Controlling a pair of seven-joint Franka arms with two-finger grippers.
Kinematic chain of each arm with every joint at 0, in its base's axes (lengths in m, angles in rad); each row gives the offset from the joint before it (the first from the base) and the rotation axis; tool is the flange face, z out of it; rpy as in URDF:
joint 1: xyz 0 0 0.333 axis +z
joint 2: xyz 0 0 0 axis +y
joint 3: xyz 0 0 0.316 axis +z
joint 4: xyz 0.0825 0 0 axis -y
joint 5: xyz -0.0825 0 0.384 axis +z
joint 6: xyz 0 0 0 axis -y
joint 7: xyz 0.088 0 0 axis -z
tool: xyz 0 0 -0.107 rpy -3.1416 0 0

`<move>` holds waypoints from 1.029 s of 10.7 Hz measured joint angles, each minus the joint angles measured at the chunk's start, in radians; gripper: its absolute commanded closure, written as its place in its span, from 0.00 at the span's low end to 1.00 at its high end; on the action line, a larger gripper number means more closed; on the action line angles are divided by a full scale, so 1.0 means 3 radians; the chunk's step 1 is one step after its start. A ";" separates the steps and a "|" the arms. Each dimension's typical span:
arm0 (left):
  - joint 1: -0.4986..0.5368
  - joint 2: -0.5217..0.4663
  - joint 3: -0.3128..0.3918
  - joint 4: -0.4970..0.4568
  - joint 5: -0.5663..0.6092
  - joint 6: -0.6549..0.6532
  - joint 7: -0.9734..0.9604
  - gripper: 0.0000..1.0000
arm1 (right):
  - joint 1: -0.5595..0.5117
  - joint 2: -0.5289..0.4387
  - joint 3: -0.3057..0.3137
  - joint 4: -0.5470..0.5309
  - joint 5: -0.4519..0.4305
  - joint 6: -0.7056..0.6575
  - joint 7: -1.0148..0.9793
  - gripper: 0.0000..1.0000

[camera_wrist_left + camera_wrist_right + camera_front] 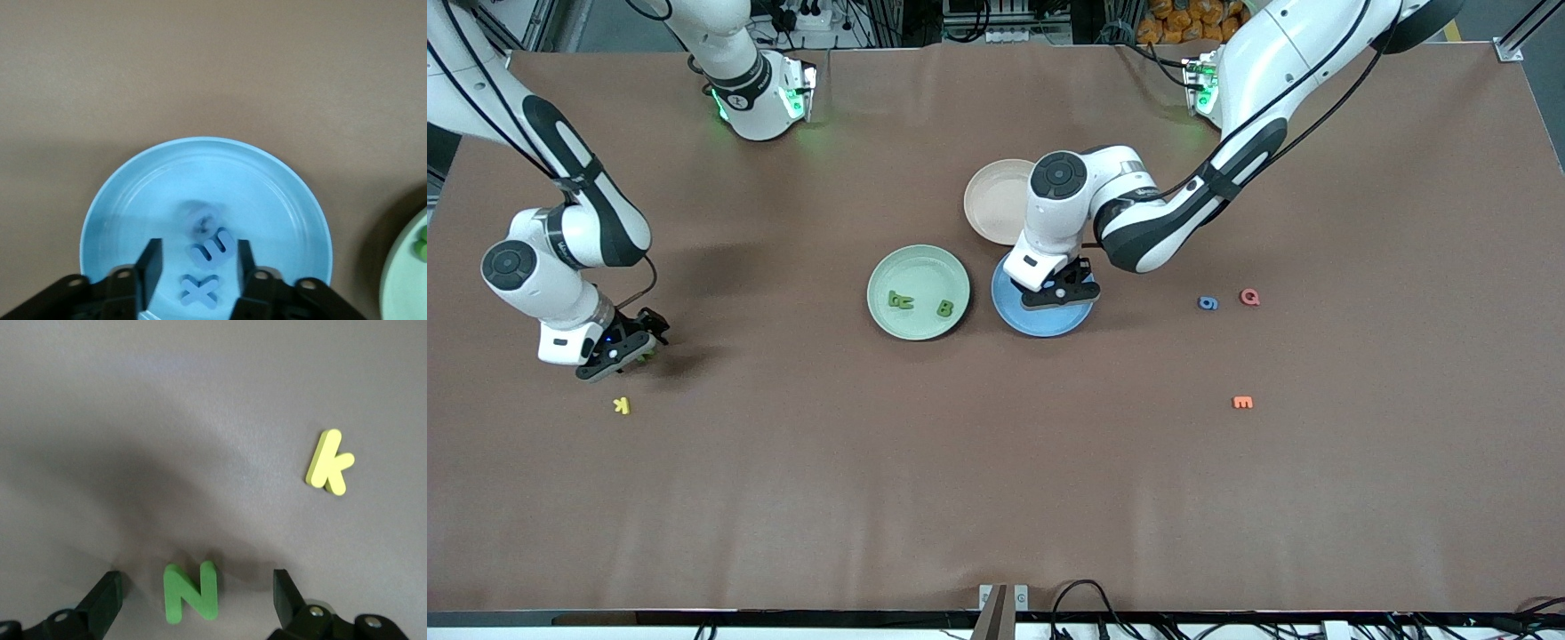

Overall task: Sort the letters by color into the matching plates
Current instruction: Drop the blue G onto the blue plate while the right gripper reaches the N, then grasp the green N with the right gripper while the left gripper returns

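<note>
Left gripper (1060, 292) hangs low over the round matte blue plate (1040, 324) at the middle of the front frame, its fingers apart and clamped on nothing. Beneath it in the left wrist view lie a blue foam E (213, 248) and a blue foam X (200, 291), with a third blue piece (202, 220) beside them, too blurred to read. If that piece is loose and tumbling, it could bounce toward the rim. A low exit could also clip the plate's edge and shift it.

The pale green round plate (920, 267), just beside the blue one, holds three green foam letters (901, 300), one a B (944, 308). The beige plate (987, 200) sits higher in the frame, partly under the arm.

Right gripper (624, 342) is down at the right arm's end of the table, jaws wide and straddling a green foam N (191, 592) that lies flat. The piece is thin, so closing too high may slip over it, and an off-centre squeeze could twist it away. A yellow foam K (330, 462) lies nearby.

A blue foam letter (1208, 303), a red Q (1249, 297) and an orange E (1242, 403) lie toward the left arm's end.

The brown cloth tabletop (996, 498) is plain, with cables along the frame's top and bottom edges.
</note>
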 measured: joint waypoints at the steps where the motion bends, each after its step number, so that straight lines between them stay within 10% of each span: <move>1: -0.0029 0.0002 0.0022 0.0020 -0.0046 0.0000 -0.0004 0.00 | -0.0018 0.0001 0.0001 -0.0013 -0.0019 0.0018 0.0000 0.00; 11: 0.0233 -0.0024 0.0081 0.0115 -0.0061 -0.0322 0.0032 0.00 | -0.0249 0.0048 0.0131 -0.0061 -0.0026 0.0079 0.0001 0.00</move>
